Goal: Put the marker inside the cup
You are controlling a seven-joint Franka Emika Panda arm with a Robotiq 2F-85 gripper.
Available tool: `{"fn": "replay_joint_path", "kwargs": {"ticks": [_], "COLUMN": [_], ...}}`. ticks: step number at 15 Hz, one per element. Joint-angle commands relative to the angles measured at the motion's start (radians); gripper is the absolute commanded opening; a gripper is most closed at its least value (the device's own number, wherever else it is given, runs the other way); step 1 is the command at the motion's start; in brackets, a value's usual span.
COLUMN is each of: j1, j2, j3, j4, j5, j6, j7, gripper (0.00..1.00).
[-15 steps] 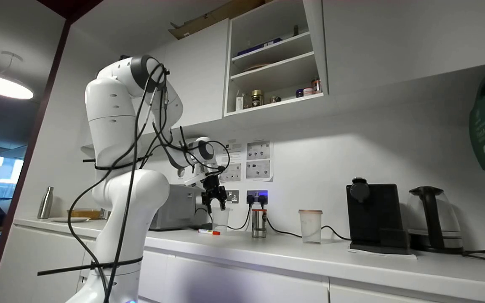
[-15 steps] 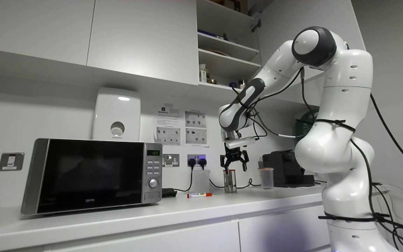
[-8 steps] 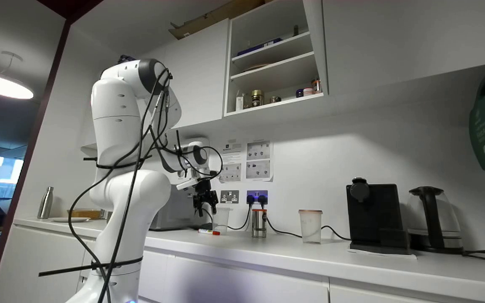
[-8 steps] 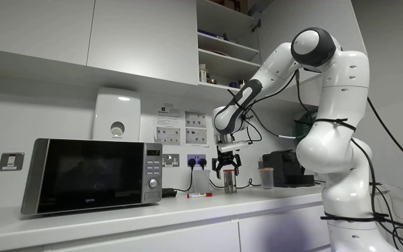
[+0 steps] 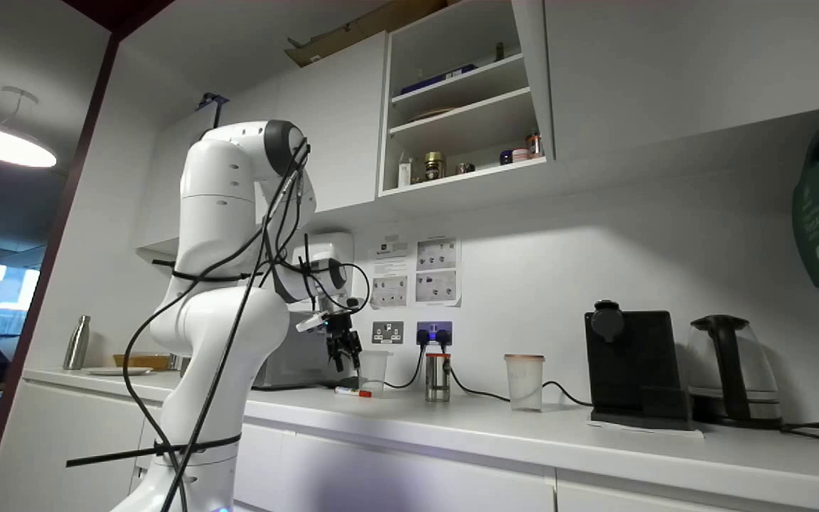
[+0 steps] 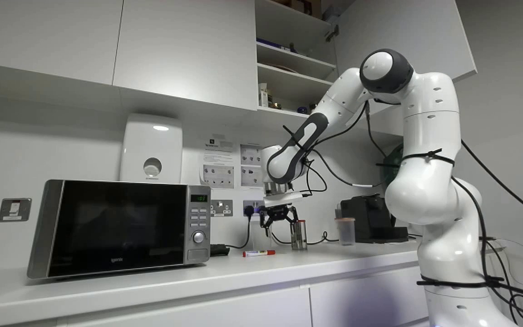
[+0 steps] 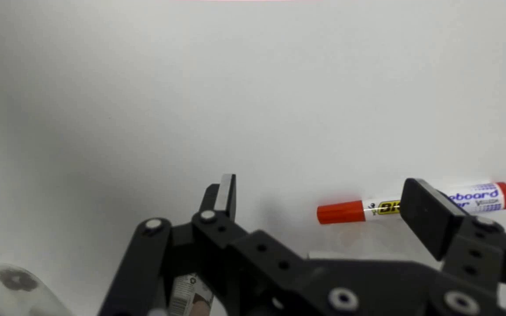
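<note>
Marker (image 6: 259,253) lies, long axis roughly parallel to the worktop (image 6: 225,268) front edge, red cap (image 7: 341,213) pointing away from the microwave (image 6: 123,227); gripper (image 7: 327,199) above, jaws apart.

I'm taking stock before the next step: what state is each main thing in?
Tool, open, holding nothing
Marker, capped, lying flat
Clear cup, upright, contents unclear
Orange-topped tub, upright
Metal canister, upright
Microwave, shut
Microwave display, lit
Shelved cupboard, open
Black plugs, plugged in
Hanging lamp, lit
</note>
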Motion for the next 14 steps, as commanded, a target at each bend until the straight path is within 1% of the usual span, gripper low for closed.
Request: {"fn": "replay_joint_path", "kwargs": {"ticks": [1,6,8,9,10,14], "j1": [0.003,0.044,0.065,0.076,0.077,0.094], "j2": [0.094,0.164,0.187,0.195,0.157,0.177], "j3": [-0.018,-0.054,-0.065,-0.070,-0.081,-0.084], "j4": [0.087,0.149,0.181,0.193,0.140,0.171], "j5": [-0.099,-0.155,-0.125,-0.095,-0.116,-0.112], "j6": [-0.042,-0.035,-0.004,0.028,0.008,0.015], "j7": [0.184,0.286,0.272,0.227,0.243,0.242], "gripper": [1.00,1.00,1.00,1.00,1.00,1.00]}}
